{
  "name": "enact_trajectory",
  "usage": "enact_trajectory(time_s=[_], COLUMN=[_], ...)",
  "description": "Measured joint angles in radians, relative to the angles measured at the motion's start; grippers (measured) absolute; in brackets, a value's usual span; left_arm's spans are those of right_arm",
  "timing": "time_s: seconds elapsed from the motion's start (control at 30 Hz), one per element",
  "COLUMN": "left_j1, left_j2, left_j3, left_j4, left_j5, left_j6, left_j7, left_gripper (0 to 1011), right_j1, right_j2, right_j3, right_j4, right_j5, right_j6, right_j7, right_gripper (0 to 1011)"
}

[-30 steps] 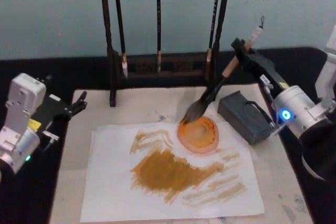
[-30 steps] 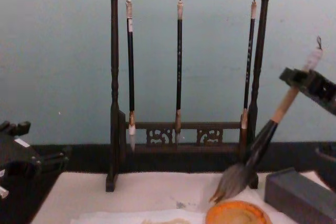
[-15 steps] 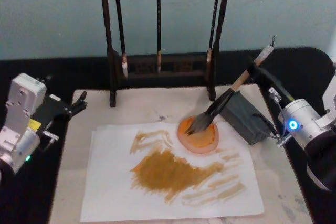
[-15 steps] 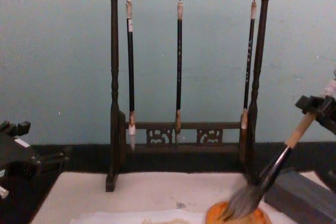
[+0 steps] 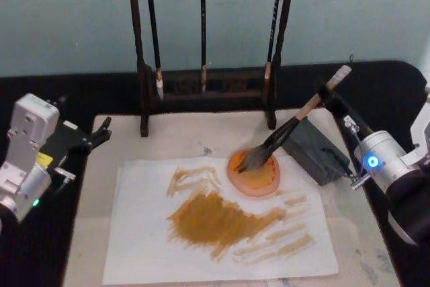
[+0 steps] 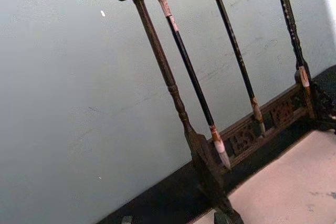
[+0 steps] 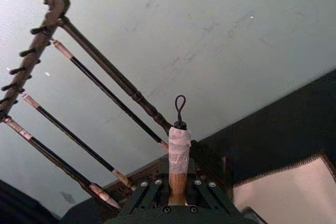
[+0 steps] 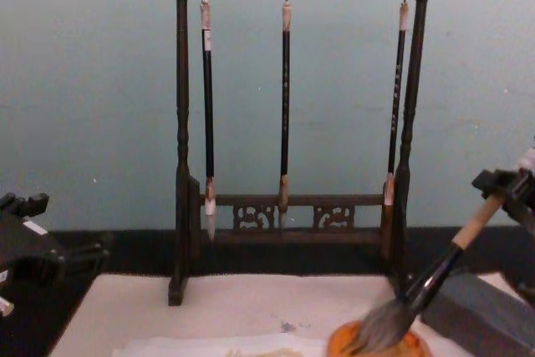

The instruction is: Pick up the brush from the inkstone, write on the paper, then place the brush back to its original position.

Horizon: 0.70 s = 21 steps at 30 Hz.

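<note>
The right gripper (image 5: 328, 93) is clenched on the upper part of the brush's (image 5: 294, 124) pale handle, at the right side of the work area. In the right wrist view its jaws close on the wood just below a taped end and a black cord loop (image 7: 179, 107). From that grip the brush slants down and to the robot's left. Its black ferrule passes over the far-left corner of a grey block (image 5: 317, 151); whether it touches the block cannot be told. The bushy hair lies spread inside an orange dish (image 5: 263, 183).

The dish sits at the far edge of the paper (image 5: 144, 233), which carries a broad brown patch and several paler brown strokes. The paper lies on a beige mat (image 5: 176, 136). Behind the mat stands a dark wooden rack (image 5: 142, 65) with three thin brushes (image 5: 154, 25) hanging from it.

The left gripper (image 5: 99, 132) is parked at the left edge of the mat, well apart from the brush.
</note>
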Motion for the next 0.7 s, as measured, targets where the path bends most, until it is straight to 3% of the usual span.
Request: enact_trajectory(time_s=[0.7], left_j1=[0.000], left_j2=[0.000], left_j3=[0.000], left_j4=[0.000], left_j5=[0.000], left_j6=[0.000], left_j7=[0.000], left_gripper=[1010], right_j1=[0.019], right_j2=[0.007], right_j3=[-0.026], right_j4=[0.053], right_j5=[0.040], right_j6=[-0.025], right_j7=[-0.031], right_gripper=[173])
